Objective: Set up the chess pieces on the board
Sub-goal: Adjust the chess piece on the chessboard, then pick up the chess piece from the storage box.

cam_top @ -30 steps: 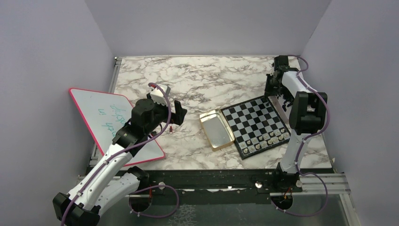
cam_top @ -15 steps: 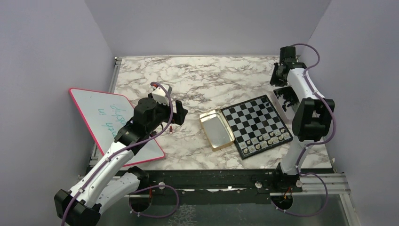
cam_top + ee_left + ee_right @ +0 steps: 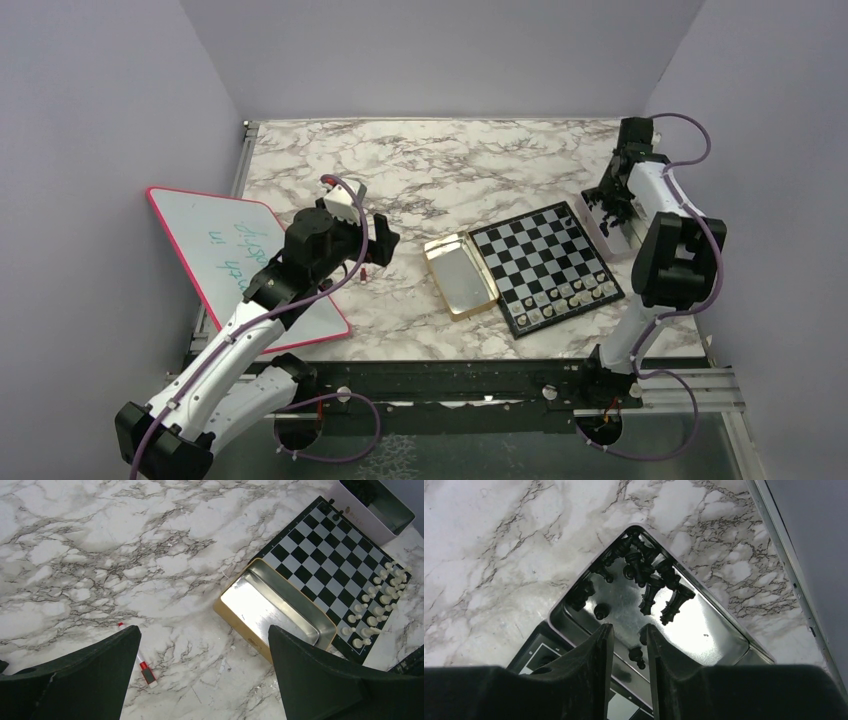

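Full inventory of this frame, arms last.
marble tabletop: one, white-grey, under everything
chessboard: one, black and pale-grey checks, right of centre
white chess pieces: roughly two rows, board's near edge
silver metal tray: one, by board's far-right side
black chess pieces: heap in that tray; two, board's far corner
gold rectangular tin: one, empty, board's left edge
pink-rimmed whiteboard: one, left table edge
small red-and-white object: one, near left gripper
left gripper: open, above table
right gripper: slightly parted, empty, over tray

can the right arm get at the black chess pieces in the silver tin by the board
Probably yes: the right pincer hangs over the open rectangular silver metal tin, nothing covering the small black chess pieces.
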Motion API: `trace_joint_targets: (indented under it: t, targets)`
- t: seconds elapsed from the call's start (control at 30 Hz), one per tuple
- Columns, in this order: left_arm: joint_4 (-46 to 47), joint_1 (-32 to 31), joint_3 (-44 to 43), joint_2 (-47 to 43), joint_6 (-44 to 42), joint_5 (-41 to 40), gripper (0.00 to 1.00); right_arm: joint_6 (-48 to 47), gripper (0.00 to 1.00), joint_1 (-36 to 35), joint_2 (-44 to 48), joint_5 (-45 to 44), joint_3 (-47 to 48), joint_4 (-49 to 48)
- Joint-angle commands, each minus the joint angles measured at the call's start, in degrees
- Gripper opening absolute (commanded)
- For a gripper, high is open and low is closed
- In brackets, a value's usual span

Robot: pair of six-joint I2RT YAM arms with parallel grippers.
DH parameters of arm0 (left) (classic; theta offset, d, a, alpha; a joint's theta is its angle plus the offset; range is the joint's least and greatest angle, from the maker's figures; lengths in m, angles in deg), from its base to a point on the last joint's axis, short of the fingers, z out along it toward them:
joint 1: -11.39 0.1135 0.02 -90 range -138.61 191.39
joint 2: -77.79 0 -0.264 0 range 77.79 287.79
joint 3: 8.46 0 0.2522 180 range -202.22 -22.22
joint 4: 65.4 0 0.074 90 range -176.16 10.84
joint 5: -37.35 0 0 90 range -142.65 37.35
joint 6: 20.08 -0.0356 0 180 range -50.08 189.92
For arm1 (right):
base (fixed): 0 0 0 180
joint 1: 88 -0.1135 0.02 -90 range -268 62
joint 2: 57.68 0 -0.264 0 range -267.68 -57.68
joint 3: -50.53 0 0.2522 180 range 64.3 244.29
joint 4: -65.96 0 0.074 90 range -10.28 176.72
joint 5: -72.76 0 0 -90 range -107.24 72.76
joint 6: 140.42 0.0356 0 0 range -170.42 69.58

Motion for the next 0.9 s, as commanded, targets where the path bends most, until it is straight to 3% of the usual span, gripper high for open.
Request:
trace_joint_targets:
  t: [0.0,0.23,0.37,0.5,0.87]
  targets:
    - [1.22,-0.54,0.73,-0.91,-0.55,1.02,0.99,3.05,0.37,2.13,-2.07,-0.48,-1.48,-6.20]
    - [1.15,-0.72,0.74,-1.03,-0.71,0.66,0.99,4.20,0.37,4.51,-4.56,1.32,-2.11,-10.08]
    - [1.14,-0.73,0.66,-0.53,-0.89,0.41,0.99,5.12,0.43,4.95,-5.14,1.79,-3.28,-11.53]
    - [1.14,-0.79,0.66,-0.35,-0.95,0.26,0.99,8.30,0.37,6.15,-5.48,-0.13,-3.23,-8.95]
    - [1.14,-0.78,0.49,-0.17,-0.92,0.29,0.99,10.31,0.37,8.14,-4.91,-1.66,-5.29,-8.31]
